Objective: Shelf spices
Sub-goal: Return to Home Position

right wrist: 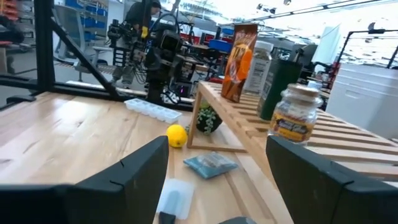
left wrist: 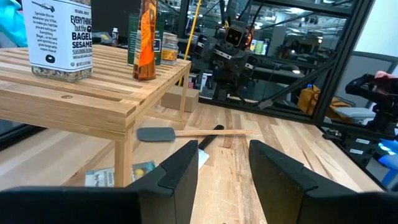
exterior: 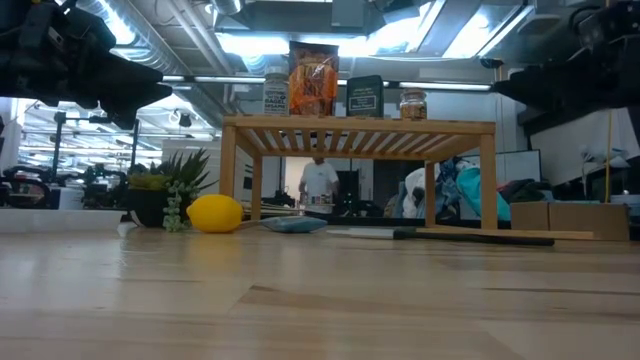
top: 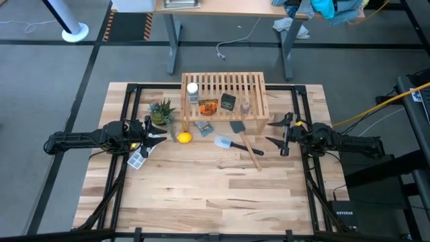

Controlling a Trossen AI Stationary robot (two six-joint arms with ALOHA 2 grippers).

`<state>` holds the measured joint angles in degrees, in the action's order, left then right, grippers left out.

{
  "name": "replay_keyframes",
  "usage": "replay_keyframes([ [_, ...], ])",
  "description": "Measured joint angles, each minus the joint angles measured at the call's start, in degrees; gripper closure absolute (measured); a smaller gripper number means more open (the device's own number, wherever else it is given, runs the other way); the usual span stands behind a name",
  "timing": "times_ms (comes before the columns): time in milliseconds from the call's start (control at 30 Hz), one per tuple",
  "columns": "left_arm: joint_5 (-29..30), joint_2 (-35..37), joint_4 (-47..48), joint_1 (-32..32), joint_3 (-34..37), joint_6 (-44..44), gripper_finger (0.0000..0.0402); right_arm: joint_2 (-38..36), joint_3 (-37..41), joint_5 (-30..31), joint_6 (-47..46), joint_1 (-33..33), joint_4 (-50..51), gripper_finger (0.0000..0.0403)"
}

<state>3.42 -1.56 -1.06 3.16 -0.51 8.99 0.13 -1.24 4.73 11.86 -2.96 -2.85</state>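
A wooden table (top: 201,195) carries a slatted shelf (top: 225,82), with all four spices (top: 208,106) standing in a row on top. The left tool (top: 160,131) and right tool (top: 274,132) hover on either side, fingers apart and empty. Shelving looks finished, so each arm only needs a clear path home. A lemon (top: 184,138) lies near the left tool and a spatula (top: 225,142) lies before the shelf, neither apparently obstructing.

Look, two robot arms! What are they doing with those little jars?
Nothing is being carried. The white-capped jar, the orange container, the small black square tin and the tiny clear glass jar all stand on the light wooden slatted shelf. The left gripper and right gripper are open and empty, one at each side of the table.
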Motion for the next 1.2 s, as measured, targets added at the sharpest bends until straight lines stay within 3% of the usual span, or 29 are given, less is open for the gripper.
replay_keyframes([
  [1200, 0.0, 0.0, 0.0, 0.0, 0.0, 0.0, 0.0265, 0.0, 0.7, -0.5, 3.5, 0.0, 1.2, 0.0126],
])
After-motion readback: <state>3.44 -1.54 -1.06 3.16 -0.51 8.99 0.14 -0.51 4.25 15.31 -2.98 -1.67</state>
